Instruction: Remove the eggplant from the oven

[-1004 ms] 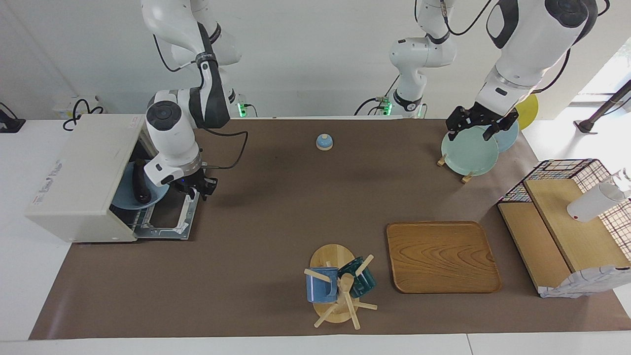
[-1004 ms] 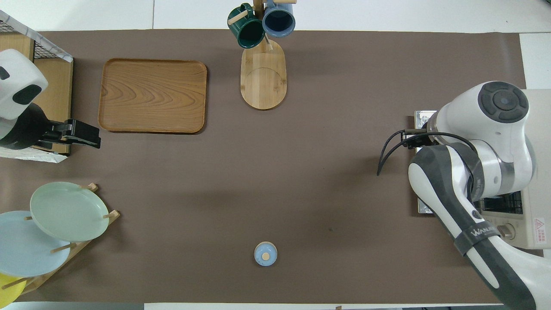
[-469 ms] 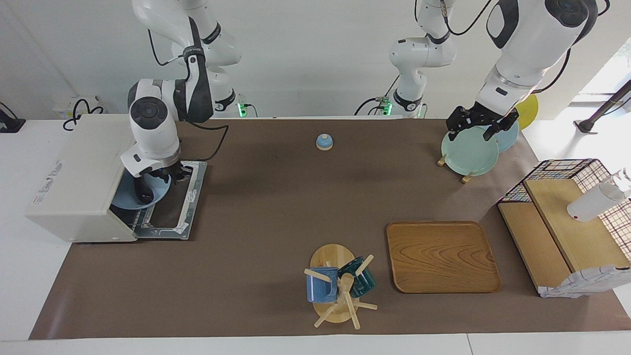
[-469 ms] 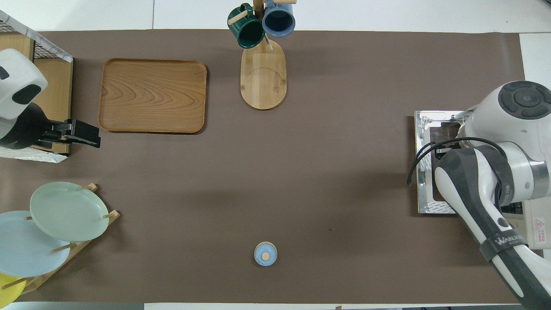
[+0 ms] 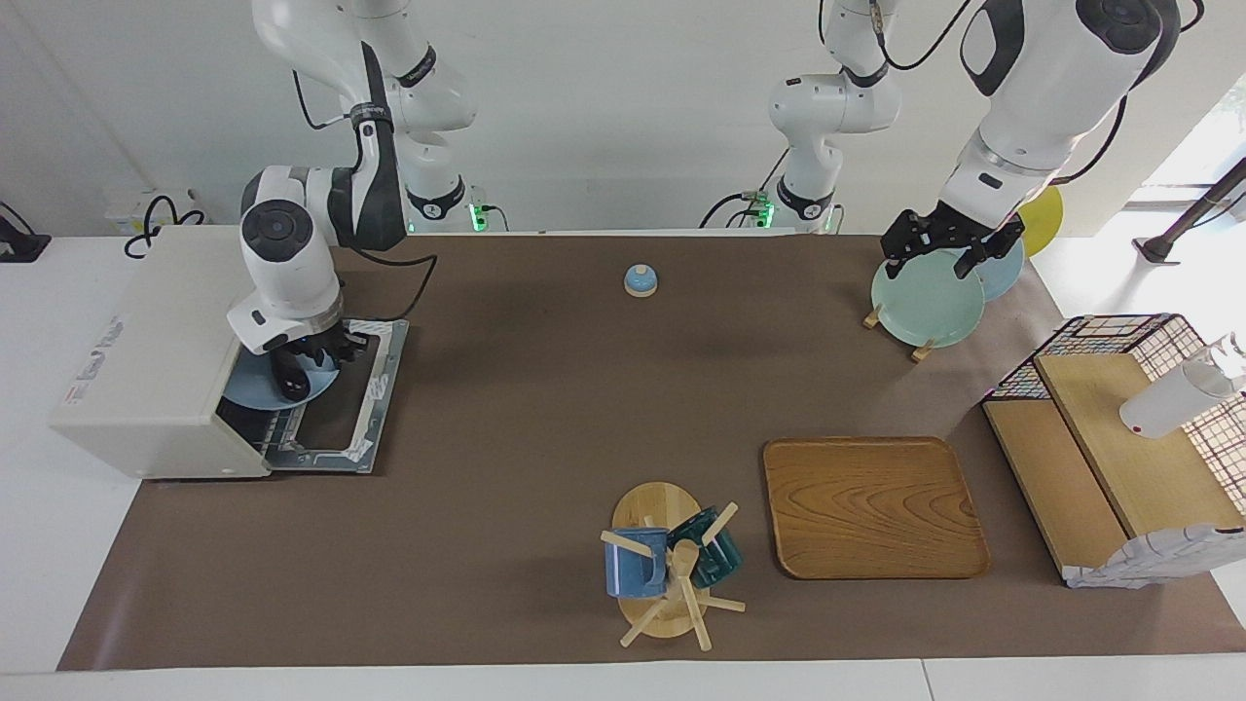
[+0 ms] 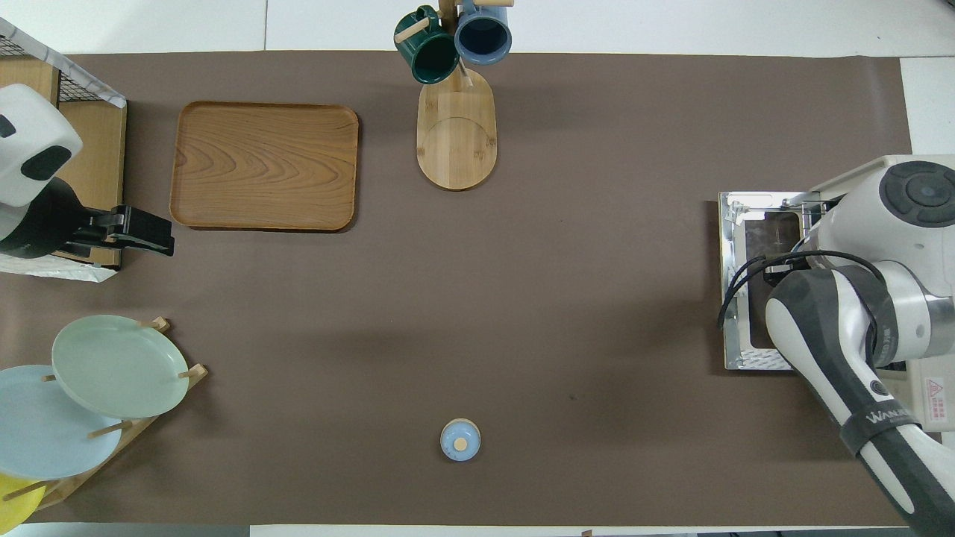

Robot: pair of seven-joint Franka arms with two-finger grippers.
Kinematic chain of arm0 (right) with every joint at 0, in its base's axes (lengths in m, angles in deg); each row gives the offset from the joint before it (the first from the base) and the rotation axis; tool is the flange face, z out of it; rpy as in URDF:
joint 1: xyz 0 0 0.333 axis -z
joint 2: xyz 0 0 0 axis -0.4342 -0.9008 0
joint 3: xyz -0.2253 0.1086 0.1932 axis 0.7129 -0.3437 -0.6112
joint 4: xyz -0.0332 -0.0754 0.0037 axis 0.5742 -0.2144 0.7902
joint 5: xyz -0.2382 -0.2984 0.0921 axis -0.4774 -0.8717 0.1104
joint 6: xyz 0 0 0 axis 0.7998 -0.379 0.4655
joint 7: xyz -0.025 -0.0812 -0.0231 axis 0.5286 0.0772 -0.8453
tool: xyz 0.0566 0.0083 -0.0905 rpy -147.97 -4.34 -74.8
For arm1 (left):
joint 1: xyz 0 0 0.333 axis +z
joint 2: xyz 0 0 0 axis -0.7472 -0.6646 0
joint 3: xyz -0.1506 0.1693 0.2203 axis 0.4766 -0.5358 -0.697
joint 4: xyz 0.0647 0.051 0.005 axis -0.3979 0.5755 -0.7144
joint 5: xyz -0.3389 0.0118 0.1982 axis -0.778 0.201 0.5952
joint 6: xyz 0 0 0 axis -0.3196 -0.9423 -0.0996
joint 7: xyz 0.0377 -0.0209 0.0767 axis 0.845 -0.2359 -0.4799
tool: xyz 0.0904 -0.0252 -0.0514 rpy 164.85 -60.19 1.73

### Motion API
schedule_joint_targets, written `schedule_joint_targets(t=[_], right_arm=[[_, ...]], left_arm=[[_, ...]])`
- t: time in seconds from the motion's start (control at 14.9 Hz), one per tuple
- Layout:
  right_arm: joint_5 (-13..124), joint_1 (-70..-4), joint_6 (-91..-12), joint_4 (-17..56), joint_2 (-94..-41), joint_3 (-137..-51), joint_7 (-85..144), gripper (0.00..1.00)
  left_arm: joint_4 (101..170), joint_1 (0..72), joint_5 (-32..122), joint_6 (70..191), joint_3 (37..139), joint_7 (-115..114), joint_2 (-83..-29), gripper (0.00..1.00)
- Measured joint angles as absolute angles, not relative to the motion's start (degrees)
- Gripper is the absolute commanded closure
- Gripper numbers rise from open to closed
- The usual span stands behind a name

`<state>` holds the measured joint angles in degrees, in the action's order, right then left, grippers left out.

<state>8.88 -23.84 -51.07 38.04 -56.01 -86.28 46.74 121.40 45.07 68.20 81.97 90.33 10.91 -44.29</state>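
Dark purple eggplant (image 5: 289, 375) sits on the blue plate (image 5: 255, 395) on the rack just inside the open mouth of the oven (image 5: 161, 349), door (image 5: 343, 397) folded flat onto the brown mat. Change over the last second: right arm swung from in front of the door edge to directly over the oven opening, wrist now pointing down, right gripper (image 5: 310, 358) low over the eggplant's upper end. Half a second ago it was nearly there; since then only a small shift toward the oven body. Its fingers are partly open, but I can't tell whether they touch the eggplant; the wrist partly hides them in the facing view, and the overhead view shows only the arm over the door. The eggplant has shifted and tilted slightly on the plate. My read: approach is done, grasp is next, nothing extracted yet. Risk: the glossy curved skin may slip, and the plate may drag along. Left gripper (image 5: 950, 245) waits high between the plate rack and the wooden tray, unchanged; its fingers look spread, holding nothing.
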Motion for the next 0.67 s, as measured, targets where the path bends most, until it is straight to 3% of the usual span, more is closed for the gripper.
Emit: schedule_joint_targets(t=[0.67], right_arm=[[8.9, -23.6, -49.2, 36.2, -55.2, -86.3, 43.6, 0.73]], left_arm=[[121.6, 45.1, 68.2, 82.4, 90.3, 10.9, -44.3, 0.0]])
